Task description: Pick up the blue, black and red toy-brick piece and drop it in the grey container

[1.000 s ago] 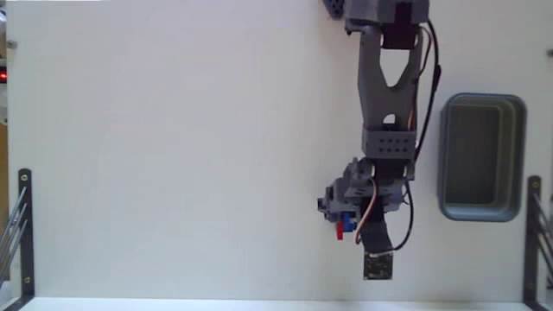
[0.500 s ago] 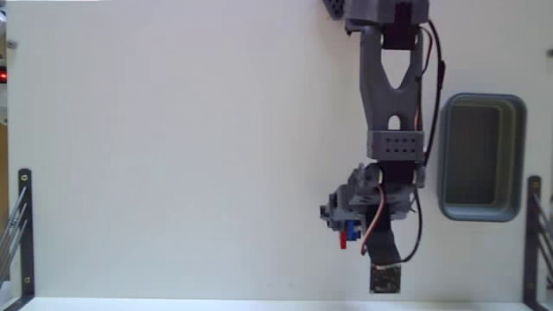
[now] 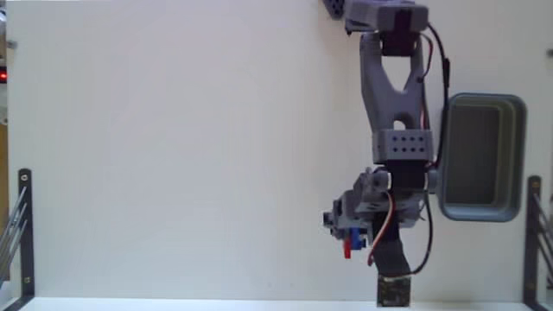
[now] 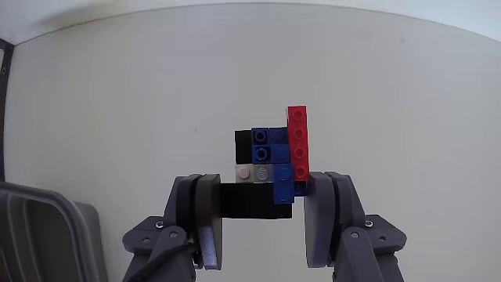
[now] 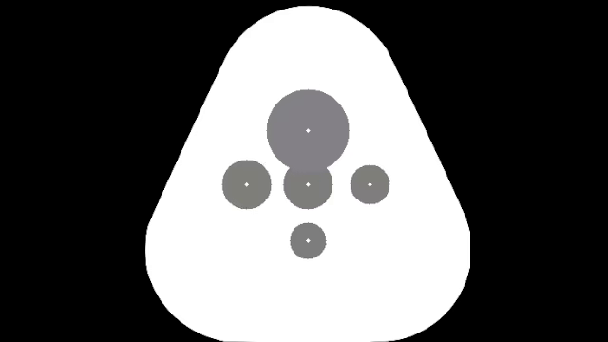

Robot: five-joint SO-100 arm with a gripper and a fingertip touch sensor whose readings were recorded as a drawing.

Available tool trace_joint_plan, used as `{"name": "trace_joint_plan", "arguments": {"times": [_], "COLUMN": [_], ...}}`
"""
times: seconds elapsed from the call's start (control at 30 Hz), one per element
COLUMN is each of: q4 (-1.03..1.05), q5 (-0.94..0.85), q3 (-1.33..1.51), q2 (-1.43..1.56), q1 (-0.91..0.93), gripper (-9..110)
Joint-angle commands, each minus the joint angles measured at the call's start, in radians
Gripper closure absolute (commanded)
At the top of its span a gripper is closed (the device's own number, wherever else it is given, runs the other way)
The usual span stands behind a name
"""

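Gripper: the gripper [image 4: 262,223] had its two grey fingers [image 4: 203,227] clamped on the toy-brick piece [image 4: 274,160], seen in the wrist view.
Toy-brick piece: red column upright at right, blue and black bricks beside it, held clear above the white table [image 3: 173,155].
Grey container: the grey container [image 3: 480,210] lay right of the arm [image 3: 393,86] in the fixed view, apart from the gripper.
Surroundings: dark metal rails [image 3: 24,233] flanked the table's edges.

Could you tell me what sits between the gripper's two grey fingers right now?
The red, blue and black toy-brick piece, clamped between the fingers, in the wrist view.
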Motion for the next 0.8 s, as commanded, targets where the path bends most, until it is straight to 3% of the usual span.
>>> {"name": "trace_joint_plan", "arguments": {"times": [0.0, 0.27, 0.77], "q4": [0.073, 0.264, 0.259], "q5": [0.005, 0.005, 0.005], "q3": [-0.139, -0.443, -0.436], "q2": [0.005, -0.109, -0.106], "q1": [-0.026, -0.026, -0.026], "gripper": [47, 47, 47]}}
